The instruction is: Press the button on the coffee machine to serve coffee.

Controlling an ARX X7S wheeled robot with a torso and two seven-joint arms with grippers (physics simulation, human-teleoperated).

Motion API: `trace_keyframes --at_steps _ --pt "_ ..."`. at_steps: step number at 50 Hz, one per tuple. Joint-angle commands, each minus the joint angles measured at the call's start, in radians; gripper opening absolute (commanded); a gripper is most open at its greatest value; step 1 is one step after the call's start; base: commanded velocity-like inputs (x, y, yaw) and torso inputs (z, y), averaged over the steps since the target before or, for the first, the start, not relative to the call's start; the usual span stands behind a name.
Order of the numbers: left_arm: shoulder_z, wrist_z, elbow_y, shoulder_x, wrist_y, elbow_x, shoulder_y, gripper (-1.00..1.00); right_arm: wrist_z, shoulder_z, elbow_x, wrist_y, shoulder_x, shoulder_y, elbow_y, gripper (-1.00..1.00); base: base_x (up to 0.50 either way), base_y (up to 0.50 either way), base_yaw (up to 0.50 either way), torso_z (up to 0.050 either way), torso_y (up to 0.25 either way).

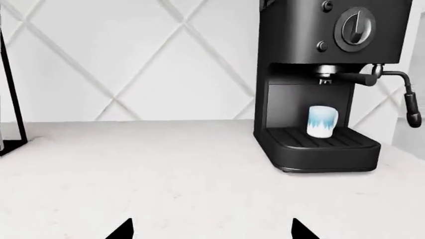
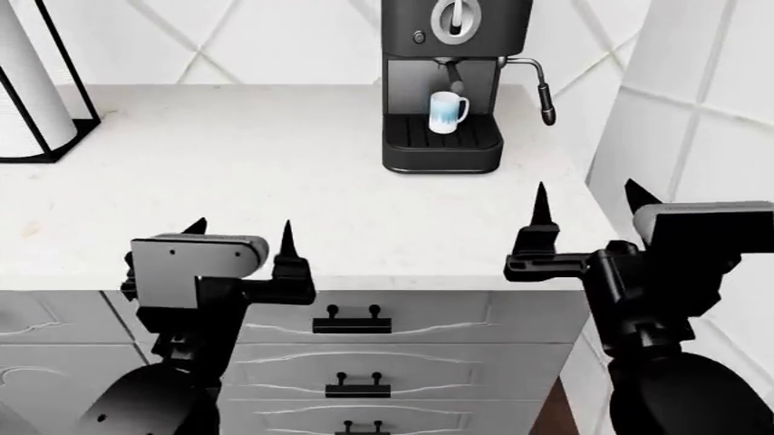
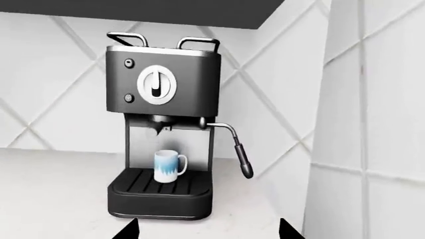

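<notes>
The black coffee machine (image 2: pixel 450 54) stands at the back of the white counter, also in the left wrist view (image 1: pixel 325 74) and right wrist view (image 3: pixel 162 124). It has a round silver dial (image 3: pixel 157 85) and two small round buttons (image 3: pixel 129 63) to the dial's left. A white and blue mug (image 3: pixel 168 166) sits on its slatted drip tray under the spout. A steam wand (image 3: pixel 238 149) hangs at its side. My left gripper (image 2: pixel 239 234) is open and empty at the counter's front edge. My right gripper (image 2: pixel 586 201) is open and empty near the front right corner.
A paper towel roll in a black wire holder (image 2: pixel 34 91) stands at the back left. A white tiled wall (image 2: pixel 690 100) rises at the counter's right side. Drawers with black handles (image 2: pixel 353 319) lie below the counter front.
</notes>
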Motion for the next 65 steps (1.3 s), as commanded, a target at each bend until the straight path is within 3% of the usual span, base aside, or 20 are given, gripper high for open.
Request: trace_keyframes --at_steps 1,12,38,56,65 --pt "-0.018 0.002 0.023 -0.019 -0.168 -0.068 -0.149 1.0 -0.008 0.078 0.089 0.221 0.057 0.171 -0.076 1.0 0.0 0.0 0.0 0.0 0.0" --pt "-0.038 -0.006 0.027 -0.028 -0.185 -0.083 -0.144 1.0 0.002 0.111 0.088 0.223 0.076 0.136 -0.093 1.0 0.05 0.0 0.0 0.0 0.0" --pt "-0.057 -0.02 0.035 -0.042 -0.164 -0.09 -0.127 1.0 -0.01 0.114 0.106 0.197 0.079 0.122 -0.063 1.0 0.38 -0.21 0.0 0.0 0.0" --pt "-0.066 -0.025 0.037 -0.054 -0.16 -0.099 -0.126 1.0 0.001 0.082 0.099 0.194 0.085 0.128 -0.039 1.0 0.29 0.0 0.0 0.0 0.0" --pt "-0.147 -0.058 0.175 -0.033 -0.35 -0.249 -0.224 1.0 0.001 0.072 0.101 0.195 0.088 0.128 -0.028 1.0 0.0 0.0 0.0 0.0 0.002"
